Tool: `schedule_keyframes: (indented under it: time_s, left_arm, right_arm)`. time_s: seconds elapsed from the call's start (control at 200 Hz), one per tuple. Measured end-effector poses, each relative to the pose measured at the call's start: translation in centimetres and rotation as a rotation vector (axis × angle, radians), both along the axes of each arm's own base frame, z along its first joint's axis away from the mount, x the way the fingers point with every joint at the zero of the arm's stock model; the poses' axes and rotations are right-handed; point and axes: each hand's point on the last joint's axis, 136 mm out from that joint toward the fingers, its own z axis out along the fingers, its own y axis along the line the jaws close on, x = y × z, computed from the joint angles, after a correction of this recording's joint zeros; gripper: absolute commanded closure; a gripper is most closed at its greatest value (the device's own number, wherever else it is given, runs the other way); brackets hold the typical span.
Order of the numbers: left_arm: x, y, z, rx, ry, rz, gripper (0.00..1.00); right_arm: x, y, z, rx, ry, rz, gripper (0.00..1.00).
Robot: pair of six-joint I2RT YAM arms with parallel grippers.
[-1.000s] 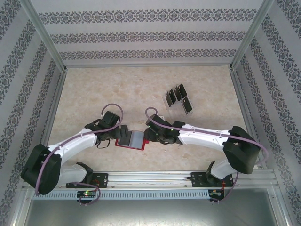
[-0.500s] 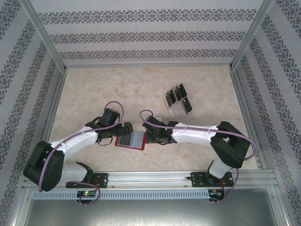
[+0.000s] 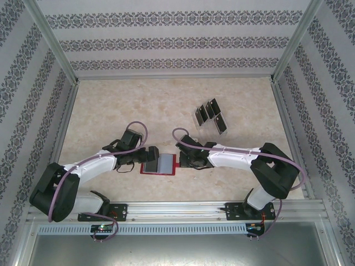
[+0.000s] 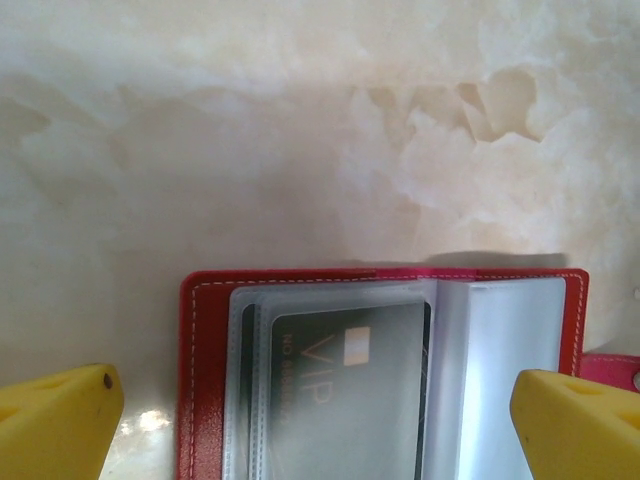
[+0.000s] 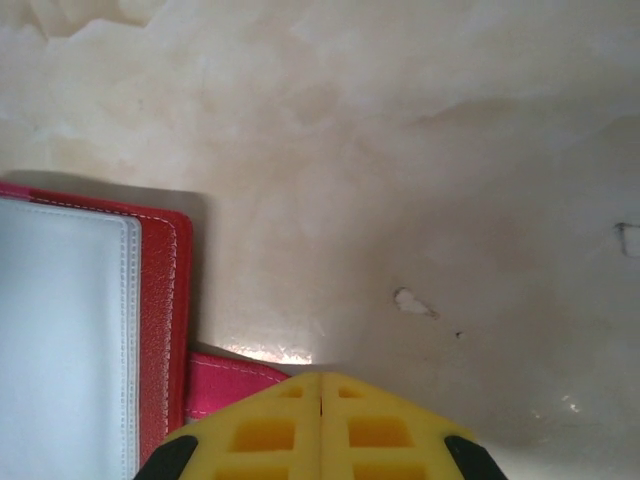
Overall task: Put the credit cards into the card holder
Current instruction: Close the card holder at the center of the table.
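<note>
Open card holder (image 4: 205, 380) is lying between my wide-spread left gripper (image 4: 320, 415), near edge cut off; my closed right gripper (image 5: 320, 380) is covering its snap tab (image 5: 235, 385); credit cards (image 3: 209, 116) standing close together

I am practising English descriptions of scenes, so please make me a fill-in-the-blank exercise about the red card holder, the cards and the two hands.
The red card holder is not folded shut: it lies ___.
The black card in its clear pocket bears the word ___.
The left hand and the right hand both have fingers of ___ colour.
The other credit cards stand in the clear tray, on the ___ arm's side.
Missing words: open; VIP; yellow; right.
</note>
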Motion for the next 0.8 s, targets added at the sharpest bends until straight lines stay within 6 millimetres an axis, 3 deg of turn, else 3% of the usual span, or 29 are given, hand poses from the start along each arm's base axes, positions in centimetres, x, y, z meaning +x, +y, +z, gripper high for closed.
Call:
schedule_keyframes:
  time_s: [0.455,0.799]
  left_arm:
    - [0.3,-0.7,0.1,-0.095,-0.019,0.045,0.00]
    - [0.8,-4.6,5.8,-0.329,-0.160,0.003,0.00]
  right_arm:
    - [0.2,0.3,0.0,0.020,-0.005,0.015,1.00]
    - [0.3,0.3,-0.1,0.040,0.000,0.016,1.00]
